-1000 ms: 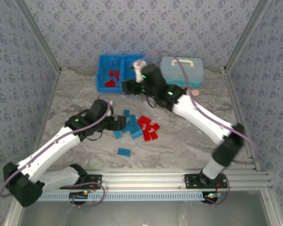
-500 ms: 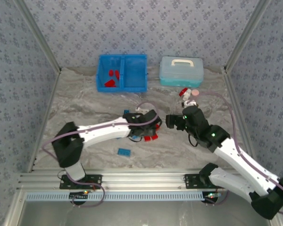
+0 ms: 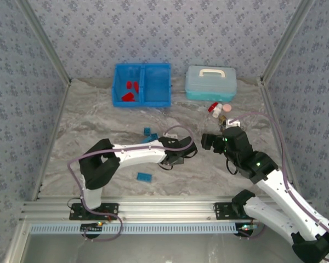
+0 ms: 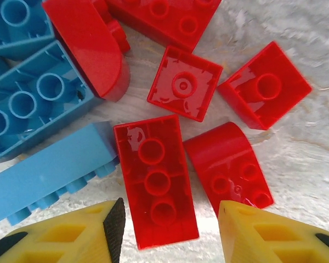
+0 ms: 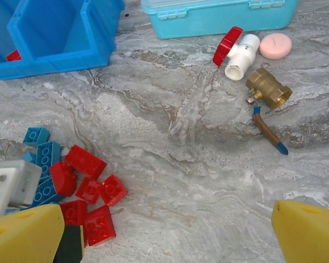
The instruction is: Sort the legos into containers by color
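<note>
A grey marbled tabletop (image 3: 93, 120) lies between walls of patterned paper. The left gripper (image 4: 167, 234) hangs low over the pile of bricks (image 3: 172, 149), its yellow fingers (image 4: 82, 235) partly spread either side of a glossy red brick (image 4: 156, 181) that lies hollow side up. The left pad is at the brick's edge and a strip of table shows on the right, so it is not clamped. Red pieces crowd one side, blue bricks (image 4: 38, 109) the other. The right gripper (image 5: 164, 236) stands wide open, holding nothing, over bare table just right of the pile. The stretch of table to the blue bin (image 3: 153, 102) at the far edge is open; red pieces (image 3: 130, 91) lie in its left compartment, and a pale case (image 3: 210, 83) sits beside it. A lone blue brick (image 3: 144, 176) lies nearer the arms' bases.
</note>
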Robot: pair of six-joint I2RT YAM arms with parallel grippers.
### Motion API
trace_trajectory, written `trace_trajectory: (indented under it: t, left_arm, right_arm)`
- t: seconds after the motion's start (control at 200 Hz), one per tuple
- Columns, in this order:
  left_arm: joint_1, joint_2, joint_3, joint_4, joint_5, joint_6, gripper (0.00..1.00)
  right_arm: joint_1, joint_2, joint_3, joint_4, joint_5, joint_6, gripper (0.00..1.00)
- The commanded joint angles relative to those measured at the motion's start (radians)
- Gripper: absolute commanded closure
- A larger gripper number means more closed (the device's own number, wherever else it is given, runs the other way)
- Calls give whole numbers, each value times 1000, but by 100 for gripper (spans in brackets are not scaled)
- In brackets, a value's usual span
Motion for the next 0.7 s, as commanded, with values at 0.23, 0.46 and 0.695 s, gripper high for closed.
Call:
trace_trajectory:
  t: [0.23,0.46,0.695]
  left_arm:
    - [-1,68,-5,-8,-33,-4,53]
    - [-1,63,-39,15,-19,-24,59]
    - [-1,53,-52,13,-35,-22,65]
  right_arm:
    - [-12,0,4,-17,-20,14,0]
    - [-12,18,16,-18,-32,17,0]
    - [-12,22,27,-18,-42,30,0]
